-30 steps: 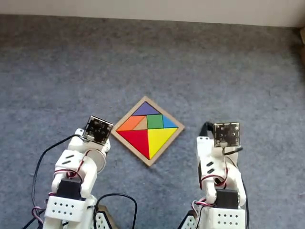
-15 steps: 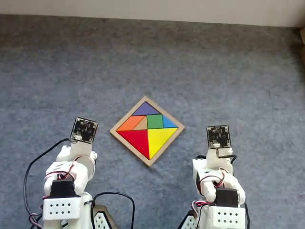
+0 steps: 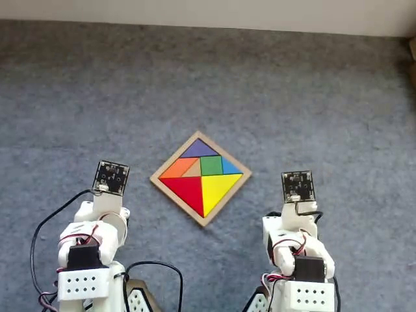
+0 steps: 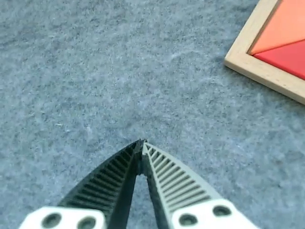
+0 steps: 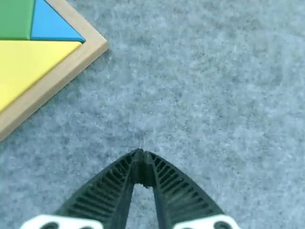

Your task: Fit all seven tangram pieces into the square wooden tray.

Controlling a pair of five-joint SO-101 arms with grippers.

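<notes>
Grey, carpet-like fabric formed the surface of the desk (image 3: 312, 97).

**Left.** My left end effector (image 4: 141, 142) hung over bare fabric, its ribbed fingers pressed together at the tips and pinching nothing. One edge of the square wooden tray (image 4: 259, 71) lay near it, apart from the tips. The orange parallelogram (image 4: 286, 24) and the red triangle (image 4: 290, 57) sat just inside that rim.

**Centre.** In the high view the tray was turned corner-on, like a diamond, and lay flat on the desk between my two arms. Besides the orange and red pieces it held, from left to right:
- a small tan triangle (image 3: 192, 169) at the middle, which I could not tell to be a piece or bare tray floor
- the purple triangle (image 3: 199, 149) at the far corner
- the green square (image 3: 210, 165)
- the yellow triangle (image 3: 216, 188)
- the blue triangle (image 3: 230, 167)

The coloured pieces lay flush, edge to edge, inside the rim.

**Right.** My right end effector (image 5: 140, 151) hung over bare fabric beside the tray's blue and yellow corner, clear of the rim. Its fingertips were closed on each other and gripped nothing.
</notes>
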